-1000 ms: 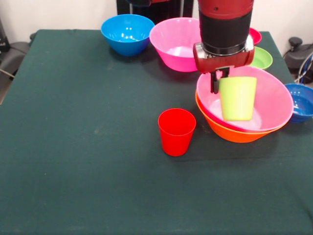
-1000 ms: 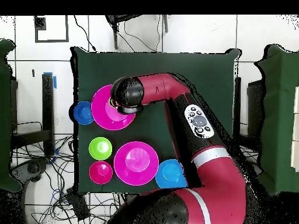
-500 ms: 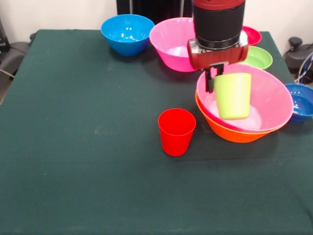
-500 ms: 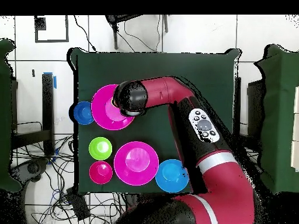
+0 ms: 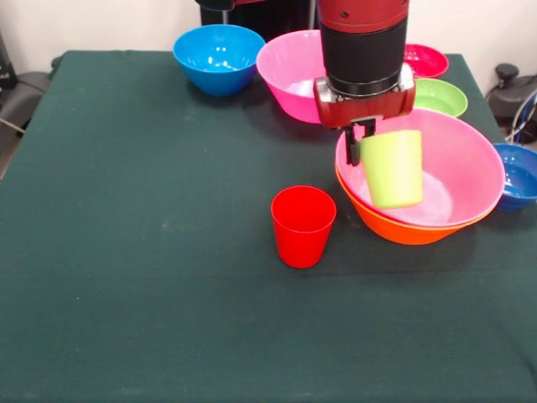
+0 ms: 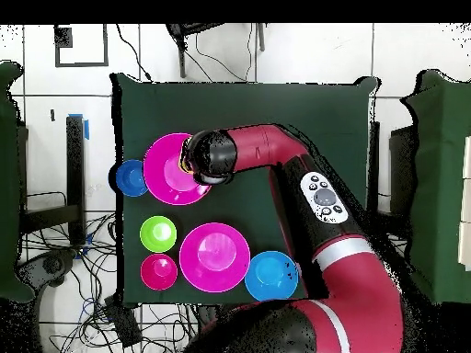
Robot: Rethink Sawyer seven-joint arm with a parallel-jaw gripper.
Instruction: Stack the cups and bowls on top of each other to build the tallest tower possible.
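The claw [image 5: 367, 139] is clamped on the tilted lime green cup [image 5: 392, 169] above the pink bowl [image 5: 461, 159]; released crooked, it could topple.

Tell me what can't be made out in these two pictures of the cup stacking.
- Gripper: front view shows one dark finger beside the lime green cup; the cup hides the other, so its grasp is unclear.
- Overhead view: the arm covers the cup almost entirely.
- Red cup: not visible overhead, where the arm passes.
- Dark blue bowl: cut by the front view's right edge.
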